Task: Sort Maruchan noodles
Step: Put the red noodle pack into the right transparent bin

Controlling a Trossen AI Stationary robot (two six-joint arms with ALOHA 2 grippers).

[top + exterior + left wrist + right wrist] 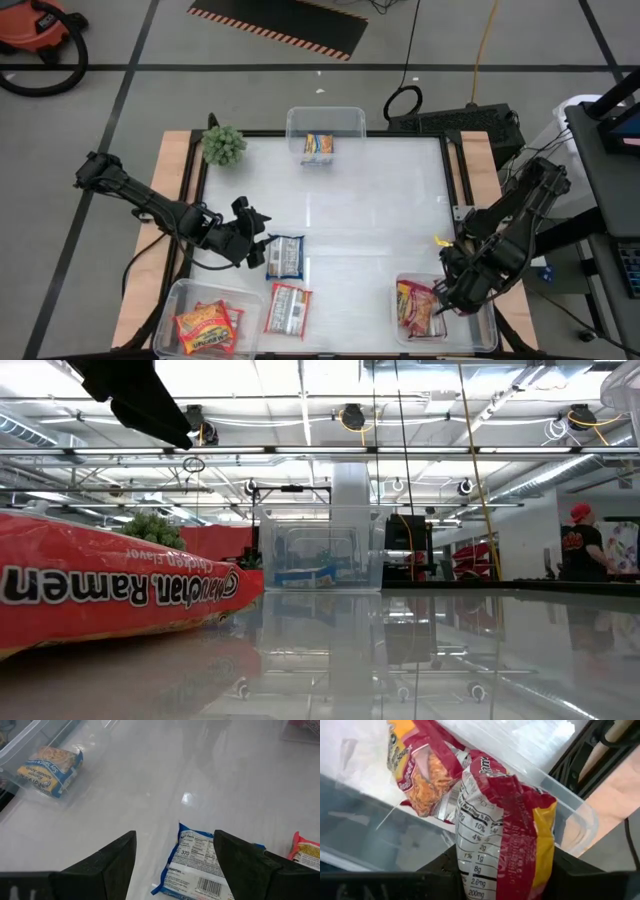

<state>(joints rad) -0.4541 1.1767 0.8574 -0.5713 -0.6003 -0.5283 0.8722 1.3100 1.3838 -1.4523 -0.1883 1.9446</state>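
left gripper (262, 246) hovers high with fingers spread, a blue packet (285, 257) lying flat on the table just ahead of its tips and a red-and-white packet (288, 309) a little beyond that. orange packets (205, 326) sit in the tub beside it. over to the right gripper (441, 300), pinching a red packet (507, 835) above the tub (487, 335), another red packet (422, 775) just beyond its fingers inside.

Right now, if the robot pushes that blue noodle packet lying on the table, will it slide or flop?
The blue packet lies flat on the shiny white table, so it would probably slide easily. Its crinkly wrapper looks thin, so the edges may bend. It seems light. The open left gripper hangs right over it.
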